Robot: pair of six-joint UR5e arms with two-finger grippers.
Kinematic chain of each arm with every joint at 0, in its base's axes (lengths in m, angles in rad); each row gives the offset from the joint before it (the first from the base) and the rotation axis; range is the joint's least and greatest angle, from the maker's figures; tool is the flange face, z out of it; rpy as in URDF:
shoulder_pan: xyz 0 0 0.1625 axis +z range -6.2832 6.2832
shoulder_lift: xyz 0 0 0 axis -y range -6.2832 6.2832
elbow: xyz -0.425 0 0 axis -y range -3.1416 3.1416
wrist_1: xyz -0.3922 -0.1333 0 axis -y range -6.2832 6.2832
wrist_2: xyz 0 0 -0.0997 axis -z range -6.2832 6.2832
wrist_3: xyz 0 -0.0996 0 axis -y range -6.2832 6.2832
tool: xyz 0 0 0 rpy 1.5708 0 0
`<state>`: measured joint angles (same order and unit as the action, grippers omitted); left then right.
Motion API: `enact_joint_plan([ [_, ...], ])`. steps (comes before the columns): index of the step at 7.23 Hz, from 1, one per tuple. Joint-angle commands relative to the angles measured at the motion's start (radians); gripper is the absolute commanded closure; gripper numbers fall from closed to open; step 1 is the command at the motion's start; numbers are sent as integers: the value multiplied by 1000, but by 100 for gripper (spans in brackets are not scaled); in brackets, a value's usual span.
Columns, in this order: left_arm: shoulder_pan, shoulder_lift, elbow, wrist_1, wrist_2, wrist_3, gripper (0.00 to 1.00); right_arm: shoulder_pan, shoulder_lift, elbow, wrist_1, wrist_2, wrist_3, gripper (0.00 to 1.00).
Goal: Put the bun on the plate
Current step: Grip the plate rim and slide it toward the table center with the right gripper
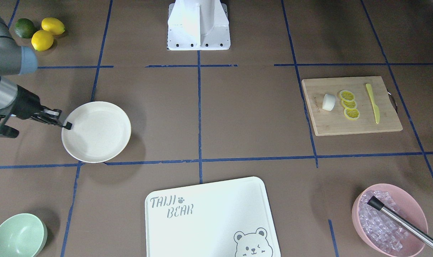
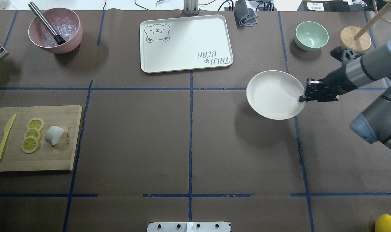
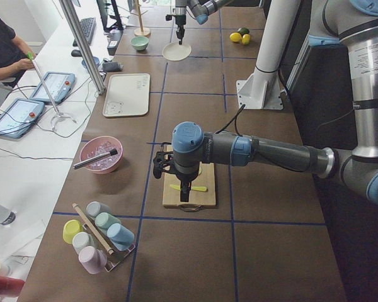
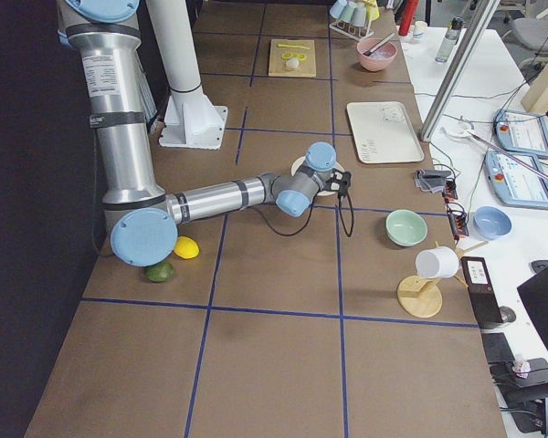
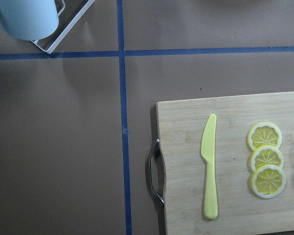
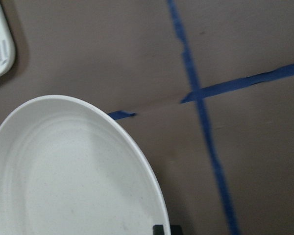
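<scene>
Fingertips of the right gripper are clamped on the rim of the one cream plate, at the edge nearest that arm. The left gripper hangs over the wooden board, but from where it shows I cannot tell whether its fingers are parted or closed.

One white bun lies on that board, far across the table from the plate. It is just beside three lemon slices in a row, with one yellow knife beyond them. The stamp on the board by the bun is too small to read.

One white tray reads "TAIJI BEAR" and carries a bear face. I count one mint bowl, one pink bowl of ice cubes, two whole lemons and one lime.

Between board and plate runs a wide stretch of bare brown mat crossed by blue tape lines.
</scene>
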<state>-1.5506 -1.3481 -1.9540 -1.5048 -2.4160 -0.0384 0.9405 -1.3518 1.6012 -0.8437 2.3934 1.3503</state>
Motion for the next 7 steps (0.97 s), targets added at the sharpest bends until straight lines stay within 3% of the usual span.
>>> enact_joint_plan([
  [1,0,0,3,0,0,2,0,-159,176,-6,-2,-117,200,100],
  [3,0,0,1,0,-2,0,0,-300,232,-9,-9,-302,236,100],
  [7,0,1,3,0,-27,0,0,-362,295,-90,-9,-367,242,100],
])
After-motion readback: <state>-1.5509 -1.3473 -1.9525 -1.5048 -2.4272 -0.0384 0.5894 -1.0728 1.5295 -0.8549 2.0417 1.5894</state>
